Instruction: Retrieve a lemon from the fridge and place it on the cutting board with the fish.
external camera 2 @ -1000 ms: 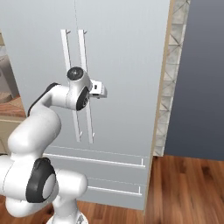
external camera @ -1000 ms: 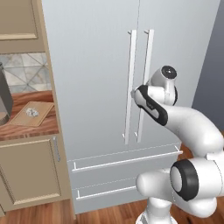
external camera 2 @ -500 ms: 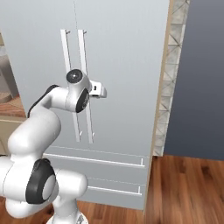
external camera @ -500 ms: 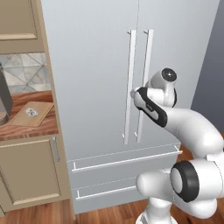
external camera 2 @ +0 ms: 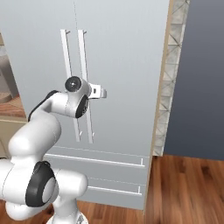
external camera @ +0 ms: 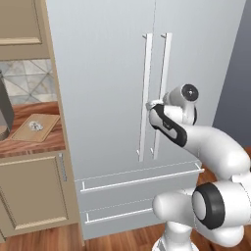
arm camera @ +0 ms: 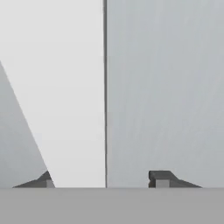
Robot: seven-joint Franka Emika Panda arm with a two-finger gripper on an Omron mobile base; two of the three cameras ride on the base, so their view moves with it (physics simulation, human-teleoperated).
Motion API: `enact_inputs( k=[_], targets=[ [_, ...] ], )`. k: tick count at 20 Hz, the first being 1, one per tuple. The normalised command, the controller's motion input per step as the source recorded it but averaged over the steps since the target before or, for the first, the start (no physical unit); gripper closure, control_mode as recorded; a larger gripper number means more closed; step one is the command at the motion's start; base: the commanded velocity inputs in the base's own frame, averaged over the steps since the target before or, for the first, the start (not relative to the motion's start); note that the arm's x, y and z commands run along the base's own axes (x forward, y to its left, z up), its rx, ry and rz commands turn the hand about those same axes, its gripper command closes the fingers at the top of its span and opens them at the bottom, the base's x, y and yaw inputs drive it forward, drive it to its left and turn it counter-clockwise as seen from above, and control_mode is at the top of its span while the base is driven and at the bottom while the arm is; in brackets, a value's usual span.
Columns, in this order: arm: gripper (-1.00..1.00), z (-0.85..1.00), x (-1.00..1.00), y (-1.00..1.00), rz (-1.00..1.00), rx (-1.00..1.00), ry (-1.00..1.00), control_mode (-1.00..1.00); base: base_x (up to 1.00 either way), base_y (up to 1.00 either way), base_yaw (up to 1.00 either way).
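Note:
The fridge (external camera: 108,73) stands shut, with its two white vertical bar handles (external camera: 145,93) side by side at the door seam, so the lemon is hidden. My gripper (external camera: 150,104) is at mid-height of these handles, also seen from the other side (external camera 2: 103,92). In the hand view the gripper (arm camera: 103,178) is open around a white handle bar (arm camera: 70,109). The left fingertip (arm camera: 43,179) is at the bar's edge, and a gap remains on the right. The cutting board (external camera: 37,128) lies on the counter at left with the fish (external camera: 34,126) on it.
A dark coffee machine (external camera: 4,112) stands left of the board on the reddish wood counter (external camera: 29,144). Beige cabinets (external camera: 34,196) sit under the counter. Two fridge drawers (external camera: 137,179) lie below the handles. A dark wall (external camera 2: 197,87) is to the fridge's right.
The hand has settled slightly lower against the handles, and the fingers have drawn closer together around the bar. The fridge doors have not moved.

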Motion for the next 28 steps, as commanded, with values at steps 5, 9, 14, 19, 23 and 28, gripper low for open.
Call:
enact_inputs(
  k=[5,9,14,19,23,28],
  targets=[
    [1.0,0.1,0.0,0.0,0.0,0.0,0.13,-1.0,0.0,0.0,0.0],
    [1.0,0.05,-0.38,-0.12,0.0,0.0,0.04,-1.0,0.0,0.0,0.0],
    [1.0,0.04,-0.86,-0.41,0.0,0.01,0.0,-1.0,0.0,0.0,0.0],
    [1.0,0.28,-0.9,-0.77,0.04,0.09,0.01,-1.0,0.0,0.0,0.0],
    [1.0,0.33,-0.98,-1.0,0.06,0.12,0.06,-1.0,0.0,0.0,0.0],
    [1.0,0.3,-1.0,-1.0,0.04,0.12,0.07,-1.0,0.0,0.0,0.0]
  ],
)
